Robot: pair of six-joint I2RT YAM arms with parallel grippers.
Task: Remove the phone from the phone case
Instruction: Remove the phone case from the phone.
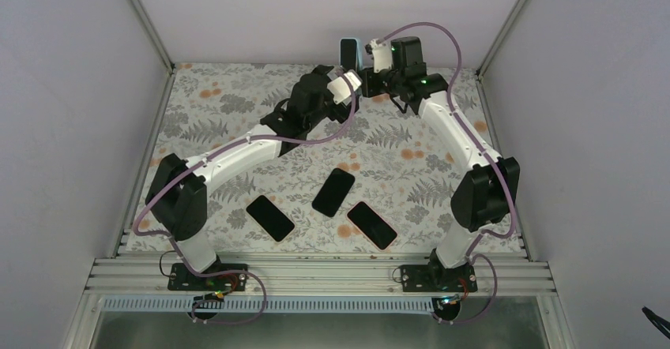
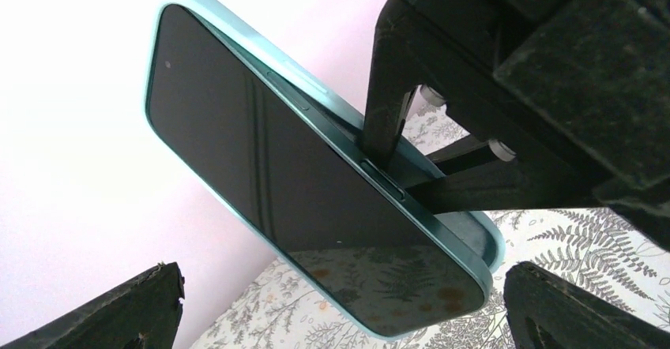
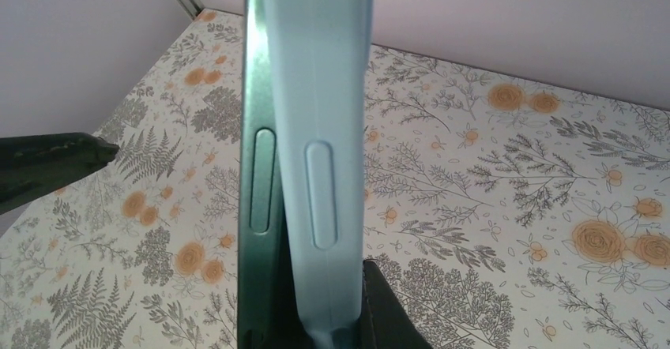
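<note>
The phone (image 2: 269, 175), dark screen, sits in a light-blue phone case (image 3: 332, 128) held upright above the back of the table (image 1: 348, 51). My right gripper (image 3: 316, 325) is shut on the cased phone's lower end, and its black fingers (image 2: 387, 112) cross the case's edge. In the right wrist view the phone's dark green side (image 3: 261, 167) stands slightly apart from the case wall. My left gripper (image 2: 341, 278) is open, with one finger (image 2: 126, 309) on each side of the phone's lower corner, not touching it. It sits just in front of the phone in the top view (image 1: 354, 83).
Three bare black phones lie on the floral table near the front: left (image 1: 270, 217), middle (image 1: 333, 192) and right (image 1: 371, 224). White walls and metal frame posts close in the back and sides.
</note>
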